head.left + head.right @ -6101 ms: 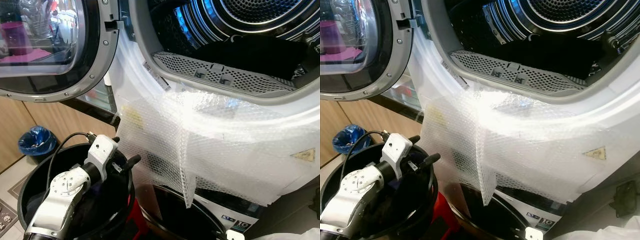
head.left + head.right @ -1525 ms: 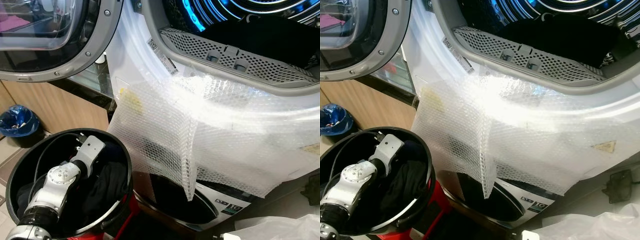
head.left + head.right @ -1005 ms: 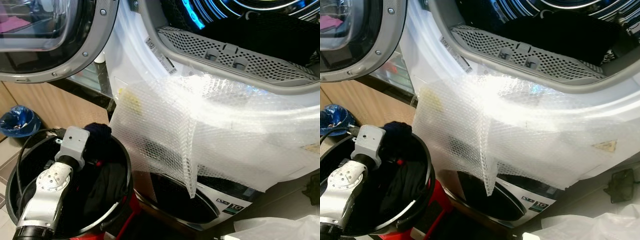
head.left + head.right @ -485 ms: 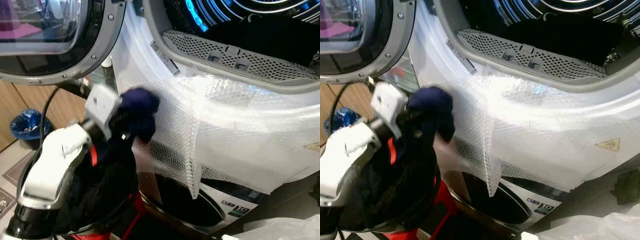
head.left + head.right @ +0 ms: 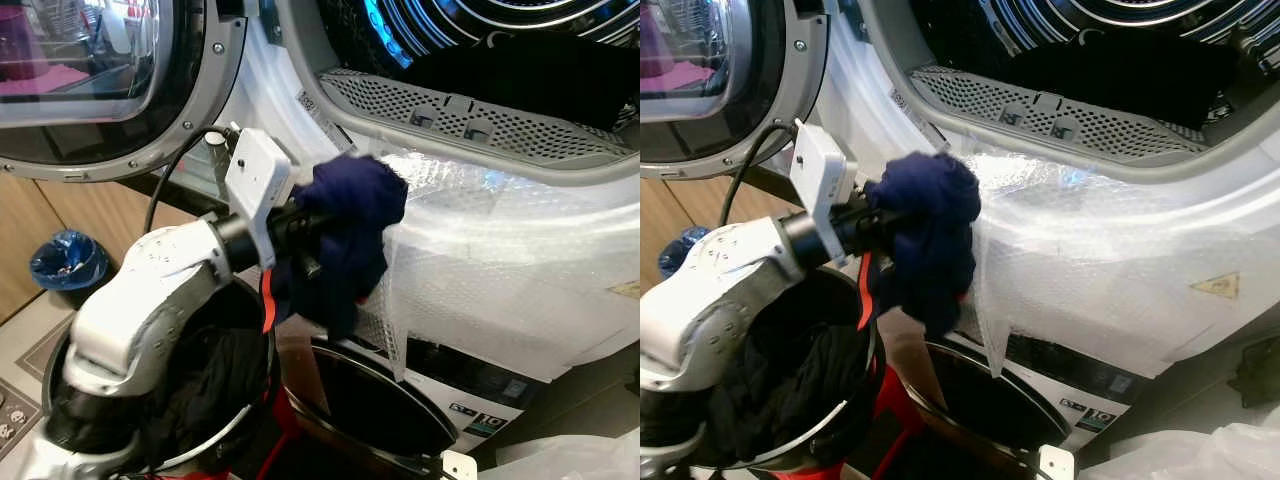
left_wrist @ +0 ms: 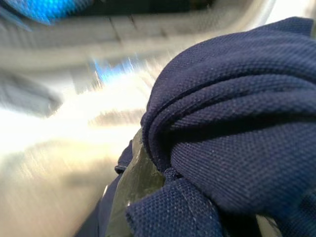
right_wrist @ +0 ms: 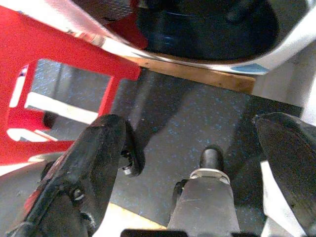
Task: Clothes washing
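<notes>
- Since a second ago our left arm has risen out of the black bucket (image 5: 60, 400) and swung toward the machine, carrying a navy garment (image 5: 350, 235) up with it; six seconds ago that arm was still reaching down among the dark clothes.
- We read this as the transfer step of the washing task: one piece is out of the bucket and on its way to the open drum (image 5: 520, 60), where a dark load (image 5: 520, 75) already lies behind the perforated lip.
- Our washing machine's front carries a sheet of bubble wrap (image 5: 480, 280) hanging below the drum's lower edge, and the garment now hangs just in front of the wrap's left side, below the opening and not yet inside.
- More dark clothes (image 5: 790, 385) remain in the bucket, so further trips seem likely.
- Our left gripper (image 5: 885, 228) is clenched on the navy garment; the cloth bunches over the fingers and hides most of them, draping down from the grasp.
- Our right gripper (image 7: 187, 163) hangs low over the dark floor near a red stool (image 7: 54, 59), fingers spread apart and grasping nothing.
</notes>
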Motion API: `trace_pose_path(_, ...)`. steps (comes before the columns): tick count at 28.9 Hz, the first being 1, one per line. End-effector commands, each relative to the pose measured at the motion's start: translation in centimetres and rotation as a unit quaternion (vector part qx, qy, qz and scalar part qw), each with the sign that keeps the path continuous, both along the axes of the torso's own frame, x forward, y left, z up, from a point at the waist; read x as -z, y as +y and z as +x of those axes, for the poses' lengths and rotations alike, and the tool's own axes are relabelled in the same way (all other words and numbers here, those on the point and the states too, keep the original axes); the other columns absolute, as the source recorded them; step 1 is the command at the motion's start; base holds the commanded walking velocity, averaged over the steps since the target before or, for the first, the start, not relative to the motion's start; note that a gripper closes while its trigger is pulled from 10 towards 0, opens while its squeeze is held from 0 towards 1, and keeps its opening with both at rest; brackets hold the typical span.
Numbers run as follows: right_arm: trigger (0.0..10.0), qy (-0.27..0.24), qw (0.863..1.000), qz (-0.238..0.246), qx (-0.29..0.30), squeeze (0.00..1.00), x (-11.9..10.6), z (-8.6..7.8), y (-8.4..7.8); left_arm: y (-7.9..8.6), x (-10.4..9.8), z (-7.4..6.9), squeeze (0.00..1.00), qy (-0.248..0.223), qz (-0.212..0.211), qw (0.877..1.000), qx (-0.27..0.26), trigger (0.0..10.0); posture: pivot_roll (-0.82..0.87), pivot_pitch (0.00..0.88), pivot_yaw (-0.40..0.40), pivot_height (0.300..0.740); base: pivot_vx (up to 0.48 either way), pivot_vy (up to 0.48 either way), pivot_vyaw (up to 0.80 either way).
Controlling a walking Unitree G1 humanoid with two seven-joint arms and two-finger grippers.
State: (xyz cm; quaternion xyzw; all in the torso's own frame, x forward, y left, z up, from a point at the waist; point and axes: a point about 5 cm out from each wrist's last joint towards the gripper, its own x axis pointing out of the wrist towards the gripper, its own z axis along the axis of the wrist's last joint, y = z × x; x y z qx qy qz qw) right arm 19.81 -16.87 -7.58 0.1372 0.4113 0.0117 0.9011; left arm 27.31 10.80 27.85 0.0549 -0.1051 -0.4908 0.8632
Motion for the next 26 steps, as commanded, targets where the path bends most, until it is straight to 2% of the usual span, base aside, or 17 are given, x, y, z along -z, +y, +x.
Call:
trace_pose_path(1,10.0,-0.027,0.998,0.031,-0.036,0.0,-0.3,0.0,0.1,0.8,-0.6,-1.1,0.0,0.005,-0.007,1.0,0.02,0.0,0.02,0.101,-0.013,0.74,0.0,0.0,0.0)
trace_pose_path(3,10.0,-0.059,0.992,0.067,-0.086,0.0,-0.9,0.3,-0.1,1.9,-0.3,-1.7,0.0,0.03,-0.005,0.999,0.025,0.0,0.03,0.102,-0.015,0.74,0.0,0.0,0.0)
trace_pose_path(4,10.0,-0.059,0.992,0.067,-0.086,0.0,-0.9,0.3,-0.1,1.9,-0.3,-1.7,0.0,0.03,-0.005,0.999,0.025,0.0,0.03,0.102,-0.015,0.74,0.0,0.0,0.0)
trace_pose_path(6,10.0,-0.089,0.983,0.093,-0.131,0.0,-1.7,0.6,-0.6,2.5,-0.1,-2.2,0.0,0.043,-0.004,0.999,0.026,0.0,0.03,0.103,-0.014,0.74,0.0,0.0,0.0)
trace_pose_path(15,10.0,-0.093,0.981,0.101,-0.138,0.0,-1.7,0.5,-0.8,2.7,-0.2,-2.5,0.0,0.054,-0.002,0.998,0.028,0.0,0.03,0.103,-0.014,0.74,0.0,0.0,0.0)
trace_pose_path(16,10.0,-0.178,0.953,0.16,-0.188,0.01,-4.8,2.1,-2.1,2.8,0.8,-2.6,0.0,0.077,0.016,0.996,0.032,0.0,0.02,0.102,-0.012,0.74,0.0,0.0,0.0)
trace_pose_path(17,10.0,-0.239,0.918,0.206,-0.241,0.01,-7.6,2.7,-2.6,2.9,1.7,-2.7,0.0,0.094,0.029,0.994,0.035,0.0,0.02,0.102,-0.012,0.74,0.0,0.0,0.0)
trace_pose_path(18,10.0,-0.277,0.887,0.237,-0.284,0.01,-9.6,2.8,-2.7,3.0,2.2,-2.7,0.0,0.106,0.038,0.993,0.037,0.0,0.02,0.102,-0.012,0.74,0.0,0.0,0.0)
trace_pose_path(19,10.0,-0.295,0.869,0.252,-0.308,0.01,-10.6,2.8,-2.6,3.0,2.5,-2.8,0.0,0.112,0.042,0.992,0.038,0.0,0.02,0.102,-0.012,0.74,0.0,0.0,0.0)
trace_pose_path(25,10.0,-0.295,0.868,0.253,-0.309,0.01,-10.6,2.8,-2.7,3.0,2.5,-2.8,0.0,0.114,0.042,0.992,0.038,0.0,0.02,0.102,-0.012,0.74,0.0,0.0,0.0)
trace_pose_path(26,10.0,-0.31,0.853,0.25,-0.337,1.0,-11.6,2.8,-1.7,2.9,2.7,-2.8,0.0,0.118,0.043,0.991,0.041,0.0,0.0,0.102,-0.009,0.74,0.0,0.0,0.0)
